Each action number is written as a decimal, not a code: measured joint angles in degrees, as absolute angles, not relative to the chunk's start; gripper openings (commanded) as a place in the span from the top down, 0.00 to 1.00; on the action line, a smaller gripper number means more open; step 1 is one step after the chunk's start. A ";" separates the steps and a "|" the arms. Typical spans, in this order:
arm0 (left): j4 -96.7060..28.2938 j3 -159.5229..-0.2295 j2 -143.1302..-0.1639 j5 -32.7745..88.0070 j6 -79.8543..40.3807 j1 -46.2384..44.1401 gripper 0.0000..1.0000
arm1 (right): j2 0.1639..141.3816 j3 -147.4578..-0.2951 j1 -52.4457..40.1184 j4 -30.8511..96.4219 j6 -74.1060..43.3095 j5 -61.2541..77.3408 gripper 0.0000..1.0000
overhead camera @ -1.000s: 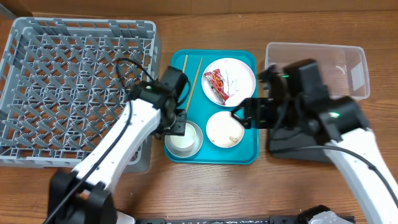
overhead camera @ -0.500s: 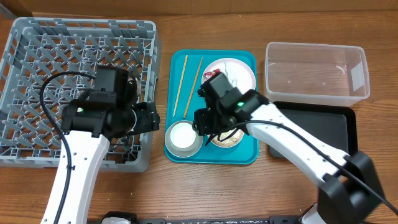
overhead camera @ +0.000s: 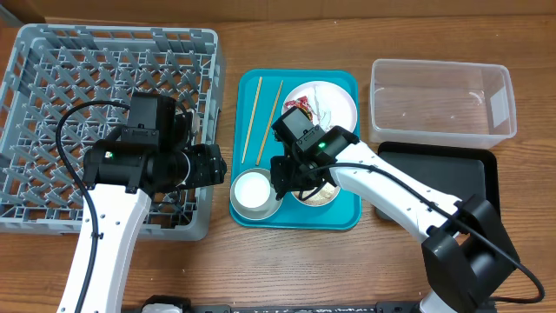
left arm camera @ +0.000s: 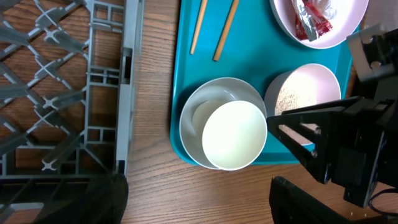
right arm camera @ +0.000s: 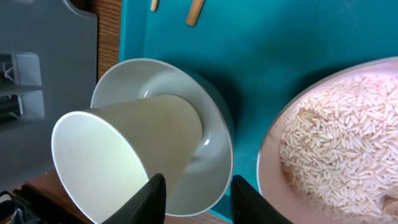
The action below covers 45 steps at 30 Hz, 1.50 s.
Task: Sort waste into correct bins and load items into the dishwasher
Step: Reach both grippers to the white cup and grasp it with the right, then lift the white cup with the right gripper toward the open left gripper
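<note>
Dish loading: the parted right jaws are above the rim of the bowl (right arm camera: 214,140), the left jaws are hanging released, and the next move is probably calling for a firm clench before lifting to the rack (overhead camera: 52,104).

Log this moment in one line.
left hand: open, empty, at rack edge | right hand: above bowl rim, grip unclear | cup: tilted in bowl | wrapper: on plate

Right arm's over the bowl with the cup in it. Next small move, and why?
Probably close the right claw onto the paper cup. Its fingers are still above the bowl's rim, beside the tilted paper cup, with a gap showing between them.
</note>
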<state>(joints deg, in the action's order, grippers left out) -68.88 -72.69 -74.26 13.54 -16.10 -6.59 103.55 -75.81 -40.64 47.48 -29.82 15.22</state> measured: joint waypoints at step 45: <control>-64.14 -77.08 -69.54 44.71 -9.54 -0.12 0.21 | 84.27 -79.53 -19.51 43.92 -15.18 37.87 0.96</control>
<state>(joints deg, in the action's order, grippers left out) -64.14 -77.08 -69.54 44.71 -9.54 -0.12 84.27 -79.53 -19.51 43.92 -15.18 37.87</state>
